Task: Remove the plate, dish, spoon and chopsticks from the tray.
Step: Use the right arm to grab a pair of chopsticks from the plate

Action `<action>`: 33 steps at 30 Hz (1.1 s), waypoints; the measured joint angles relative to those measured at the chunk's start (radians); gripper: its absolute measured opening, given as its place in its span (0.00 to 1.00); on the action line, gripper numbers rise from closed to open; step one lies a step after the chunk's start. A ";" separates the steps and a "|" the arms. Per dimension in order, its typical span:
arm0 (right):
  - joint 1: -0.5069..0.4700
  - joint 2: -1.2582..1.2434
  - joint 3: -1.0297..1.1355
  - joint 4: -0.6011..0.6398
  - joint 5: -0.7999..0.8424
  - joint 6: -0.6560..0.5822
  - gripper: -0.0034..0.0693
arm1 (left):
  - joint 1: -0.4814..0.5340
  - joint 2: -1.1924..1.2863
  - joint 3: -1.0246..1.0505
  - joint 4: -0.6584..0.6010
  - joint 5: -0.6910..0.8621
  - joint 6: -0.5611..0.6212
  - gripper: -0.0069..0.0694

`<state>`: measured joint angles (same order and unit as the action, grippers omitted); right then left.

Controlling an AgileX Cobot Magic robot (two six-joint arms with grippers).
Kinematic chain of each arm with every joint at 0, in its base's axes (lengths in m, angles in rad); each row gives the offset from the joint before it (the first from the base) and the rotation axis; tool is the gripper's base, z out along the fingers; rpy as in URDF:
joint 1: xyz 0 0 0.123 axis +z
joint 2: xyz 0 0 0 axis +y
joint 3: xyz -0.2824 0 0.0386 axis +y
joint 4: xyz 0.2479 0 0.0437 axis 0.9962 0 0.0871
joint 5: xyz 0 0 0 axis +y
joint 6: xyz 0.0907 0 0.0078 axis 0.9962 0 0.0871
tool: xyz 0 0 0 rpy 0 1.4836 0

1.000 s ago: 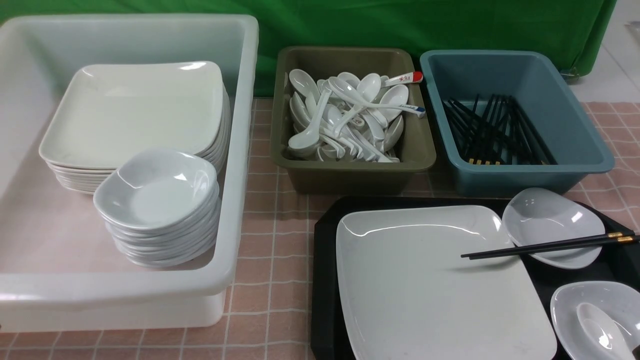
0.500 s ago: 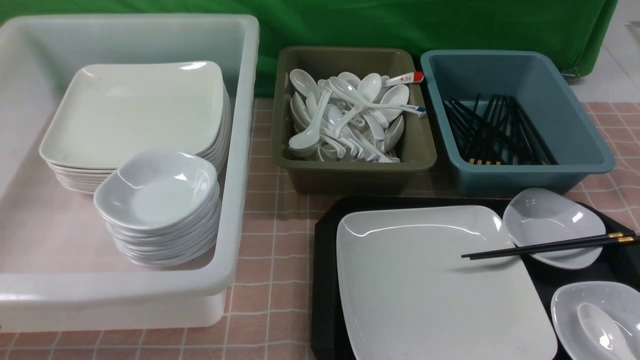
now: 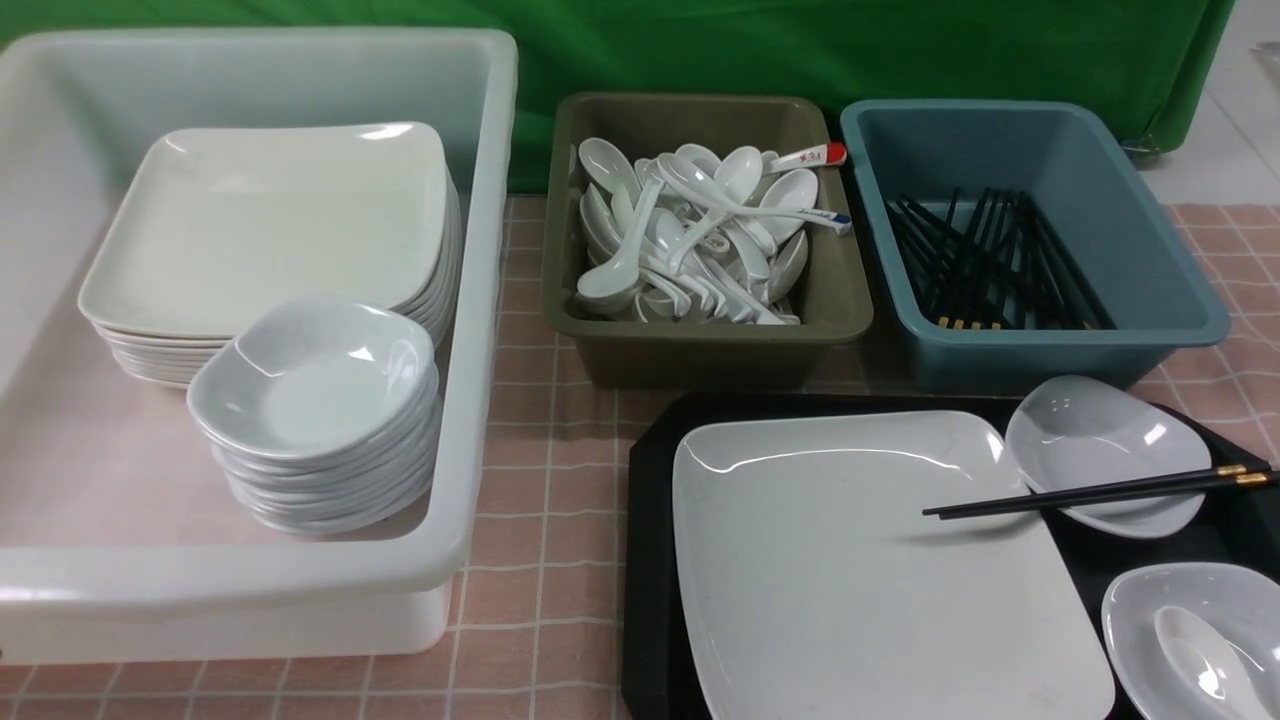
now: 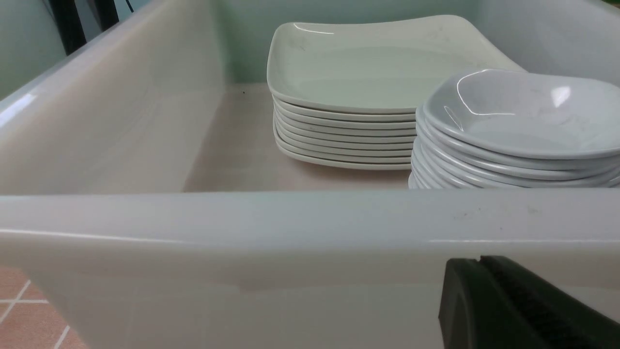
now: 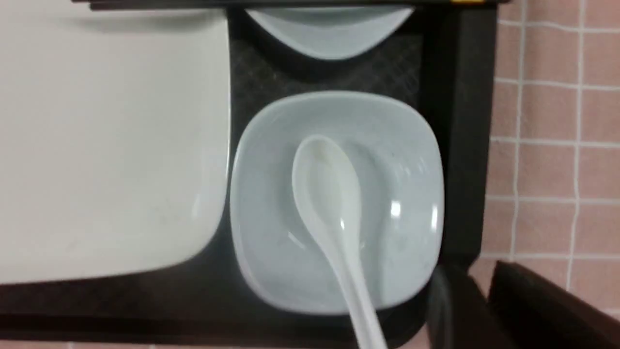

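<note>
**Tray untouched, clearing not yet begun**

Nothing on the tray has shifted since the earlier frames; only a dark sliver at the front view's lower right corner is gone. The plate fills the tray's left part. The chopsticks bridge its right edge and the upper dish, and the spoon lies in the lower-right dish. The left pincer and right pincer show only a dark edge each, so their spread cannot be told.
</note>
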<state>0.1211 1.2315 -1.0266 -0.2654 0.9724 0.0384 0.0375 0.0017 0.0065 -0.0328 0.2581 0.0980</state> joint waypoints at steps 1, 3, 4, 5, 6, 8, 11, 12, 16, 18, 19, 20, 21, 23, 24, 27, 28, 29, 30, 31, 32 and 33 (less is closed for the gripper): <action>0.000 0.075 -0.042 0.000 0.000 -0.024 0.41 | 0.000 0.000 0.000 0.000 0.000 0.000 0.12; 0.000 0.177 -0.106 0.000 0.000 -0.074 0.51 | 0.000 0.000 0.000 0.000 0.000 0.001 0.12; 0.000 0.198 -0.127 -0.001 0.000 -0.094 0.54 | 0.000 0.000 0.000 0.000 0.000 0.001 0.12; 0.000 0.268 -0.167 -0.001 -0.001 -0.139 0.58 | 0.000 0.000 0.000 0.000 0.000 0.001 0.12; 0.000 0.323 -0.205 -0.001 -0.001 -0.196 0.59 | 0.000 0.000 0.000 0.000 0.000 0.001 0.12; 0.000 0.395 -0.252 -0.001 0.003 -0.292 0.61 | 0.000 0.000 0.000 0.000 0.000 0.001 0.12; 0.000 0.491 -0.299 -0.001 0.018 -0.443 0.62 | 0.000 0.000 0.000 0.000 0.000 0.001 0.12; 0.000 0.491 -0.301 -0.001 0.018 -0.451 0.62 | 0.000 0.000 0.000 0.000 0.000 0.001 0.12; 0.000 0.568 -0.306 -0.001 0.015 -0.666 0.62 | 0.000 0.000 0.000 0.000 0.000 0.001 0.12; 0.000 0.593 -0.306 -0.001 0.003 -0.769 0.62 | 0.000 0.000 0.000 0.000 0.000 0.001 0.12; 0.000 0.603 -0.307 -0.001 -0.013 -0.824 0.62 | 0.000 0.000 0.000 0.000 0.000 0.001 0.12; 0.000 0.612 -0.308 -0.001 -0.031 -0.863 0.62 | 0.000 0.000 0.000 0.000 0.000 0.001 0.12; 0.000 0.616 -0.308 -0.001 -0.044 -0.881 0.62 | 0.000 0.000 0.000 0.000 0.000 0.001 0.12; 0.000 0.625 -0.310 0.000 -0.089 -0.925 0.62 | 0.000 0.000 0.000 0.000 0.000 0.001 0.12; 0.000 0.631 -0.311 0.000 -0.106 -0.941 0.62 | 0.000 0.000 0.000 0.000 0.000 0.001 0.12; 0.000 0.653 -0.311 0.000 -0.143 -1.001 0.62 | 0.000 0.000 0.000 0.000 0.000 0.001 0.12; 0.000 0.661 -0.311 0.000 -0.146 -1.016 0.63 | 0.000 0.000 0.000 0.000 0.000 0.001 0.12; 0.000 0.667 -0.311 0.000 -0.149 -1.025 0.64 | 0.000 0.000 0.000 0.000 0.000 0.001 0.12; 0.000 0.676 -0.311 0.000 -0.152 -1.031 0.66 | 0.000 0.000 0.000 0.000 0.000 0.001 0.12; 0.000 0.680 -0.311 0.000 -0.157 -1.042 0.68 | 0.000 0.000 0.000 0.000 0.000 0.001 0.12; 0.000 0.683 -0.311 0.000 -0.161 -1.047 0.70 | 0.000 0.000 0.000 0.000 0.000 0.001 0.12; 0.000 0.684 -0.311 0.000 -0.166 -1.054 0.72 | 0.000 0.000 0.000 0.000 0.000 0.001 0.12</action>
<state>0.1211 1.9157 -1.3377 -0.2652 0.8064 -1.0152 0.0375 0.0017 0.0065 -0.0328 0.2581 0.0989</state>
